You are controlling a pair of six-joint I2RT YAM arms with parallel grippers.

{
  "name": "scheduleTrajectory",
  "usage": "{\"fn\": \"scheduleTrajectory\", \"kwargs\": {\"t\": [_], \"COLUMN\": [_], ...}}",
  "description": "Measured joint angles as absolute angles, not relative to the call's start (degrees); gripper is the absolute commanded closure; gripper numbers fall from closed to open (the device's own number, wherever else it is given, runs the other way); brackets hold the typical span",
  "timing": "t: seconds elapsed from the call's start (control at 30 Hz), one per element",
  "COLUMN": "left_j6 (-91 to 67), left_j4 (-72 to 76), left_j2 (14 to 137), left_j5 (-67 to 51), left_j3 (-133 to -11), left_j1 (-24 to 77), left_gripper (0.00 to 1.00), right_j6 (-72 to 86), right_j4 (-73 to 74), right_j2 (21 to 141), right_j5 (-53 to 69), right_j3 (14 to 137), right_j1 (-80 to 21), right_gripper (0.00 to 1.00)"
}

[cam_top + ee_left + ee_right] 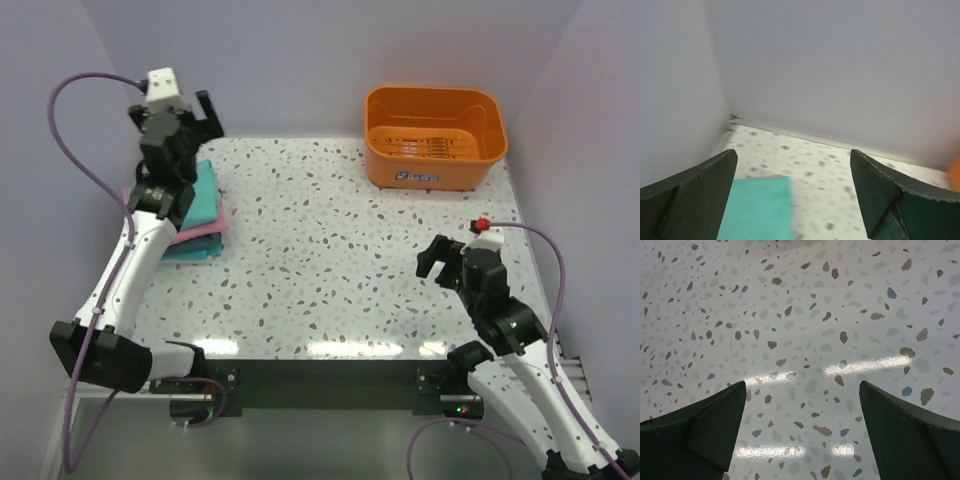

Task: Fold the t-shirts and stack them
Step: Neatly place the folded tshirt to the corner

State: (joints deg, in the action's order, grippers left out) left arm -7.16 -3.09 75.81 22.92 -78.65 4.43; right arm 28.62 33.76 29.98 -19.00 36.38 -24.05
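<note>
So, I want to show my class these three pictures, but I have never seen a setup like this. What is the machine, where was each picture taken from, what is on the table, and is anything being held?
The machine is two robot arms bolted at the near edge of a speckled table. The overhead picture looks down from above and behind them. The other two come from small cameras on the wrists, so the dark shapes at their bottom corners are each arm's own fingers.

On the table's left side lies a stack of folded t-shirts: a teal-green one on top, pink and a darker blue beneath. An orange basket stands at the far right.

The left gripper hangs open above the stack, holding nothing. The right gripper is open too, over bare table.
</note>
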Motion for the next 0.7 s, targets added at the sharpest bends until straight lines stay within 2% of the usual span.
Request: {"fn": "scheduleTrajectory", "kwargs": {"t": [0.13, 0.37, 0.47, 0.7], "left_j6": [-13.19, -21.47, -24.36, -27.73], "left_j4": [-3.18, -5.76, -7.94, -8.75], "left_j2": [74.67, 76.42, 76.58, 70.43], "left_j5": [22.96, 23.97, 23.27, 25.04], "left_j3": [-74.98, -54.68, -49.84, -47.88], "left_j1": [23.51, 42.00, 45.76, 45.45], "left_gripper": [0.00, 0.00, 0.00, 0.00], "right_j6": [29.74, 31.90, 33.04, 34.02], "right_j4": [35.86, 38.81, 39.09, 39.46], "right_j2": [30.11, 30.22, 29.36, 28.97], "right_j5": [-21.19, -23.90, -23.97, -23.92], "right_j3": [38.94, 41.06, 39.79, 38.26], "right_j1": [-24.05, -24.05, -24.05, -24.05], "right_gripper": [0.01, 0.01, 0.01, 0.01]}}
